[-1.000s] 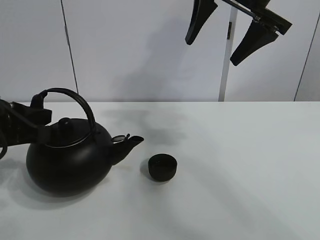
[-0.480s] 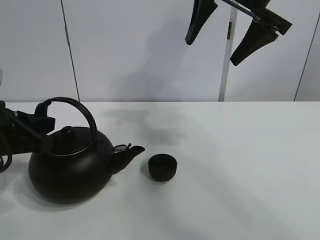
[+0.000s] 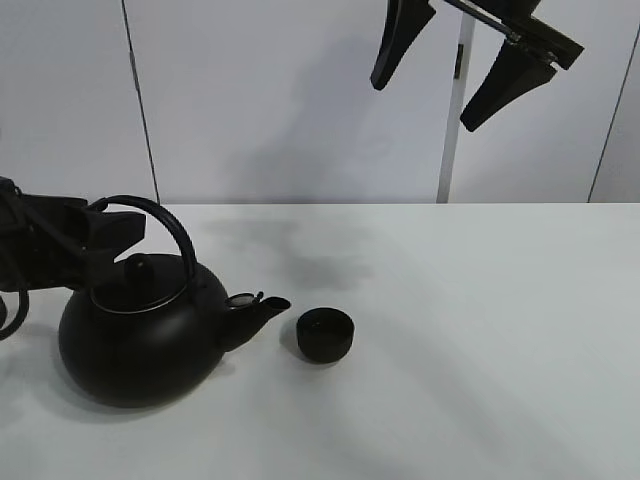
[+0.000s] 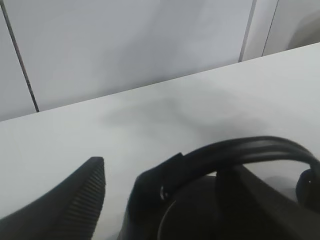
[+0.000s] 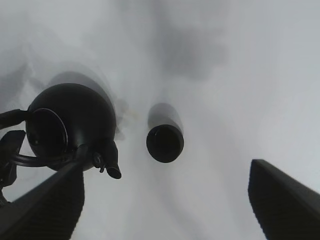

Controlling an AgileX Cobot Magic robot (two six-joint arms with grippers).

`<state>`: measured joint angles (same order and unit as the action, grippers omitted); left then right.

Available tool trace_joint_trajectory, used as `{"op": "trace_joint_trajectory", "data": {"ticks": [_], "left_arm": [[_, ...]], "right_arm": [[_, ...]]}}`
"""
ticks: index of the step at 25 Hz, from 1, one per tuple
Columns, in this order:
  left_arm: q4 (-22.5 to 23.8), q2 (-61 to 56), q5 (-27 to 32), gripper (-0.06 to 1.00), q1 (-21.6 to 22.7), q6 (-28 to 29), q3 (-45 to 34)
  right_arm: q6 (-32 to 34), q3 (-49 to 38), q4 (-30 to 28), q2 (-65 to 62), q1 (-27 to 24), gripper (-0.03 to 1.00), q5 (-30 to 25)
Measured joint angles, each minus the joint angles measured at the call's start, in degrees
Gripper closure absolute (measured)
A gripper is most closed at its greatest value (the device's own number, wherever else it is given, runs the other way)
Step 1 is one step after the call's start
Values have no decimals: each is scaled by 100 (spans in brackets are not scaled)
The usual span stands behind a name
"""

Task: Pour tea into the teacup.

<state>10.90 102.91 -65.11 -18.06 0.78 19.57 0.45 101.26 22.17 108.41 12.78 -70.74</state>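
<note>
The big black kettle (image 3: 140,335) stands upright on the white table at the left, its spout (image 3: 268,305) pointing at the teacup (image 3: 325,335). The teacup, small, low and black, sits a short gap to the spout's right. My left gripper (image 3: 115,250) is at the left end of the kettle's arched handle (image 3: 165,215). In the left wrist view its ribbed finger (image 4: 75,200) stands apart from the handle (image 4: 240,150), so the jaws are open around it. My right gripper (image 3: 450,65) hangs high above the table, open and empty, looking down on the teacup (image 5: 165,143) and the kettle (image 5: 72,125).
The white table (image 3: 480,350) stretches right and forward of the teacup. White wall panels rise behind its back edge, with a pale vertical post (image 3: 452,150) at the back right.
The kettle has settled lower and level on the table. My left gripper's jaws have spread off the handle. The right arm has not moved.
</note>
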Motion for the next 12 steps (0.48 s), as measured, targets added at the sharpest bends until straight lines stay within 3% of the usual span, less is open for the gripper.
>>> {"op": "trace_joint_trajectory", "data": {"ticks": [12], "left_arm": [[-54,-567,-20,42,0,-39,-535]], "right_arm": [[-10,0,0,0,0,36,0]]}}
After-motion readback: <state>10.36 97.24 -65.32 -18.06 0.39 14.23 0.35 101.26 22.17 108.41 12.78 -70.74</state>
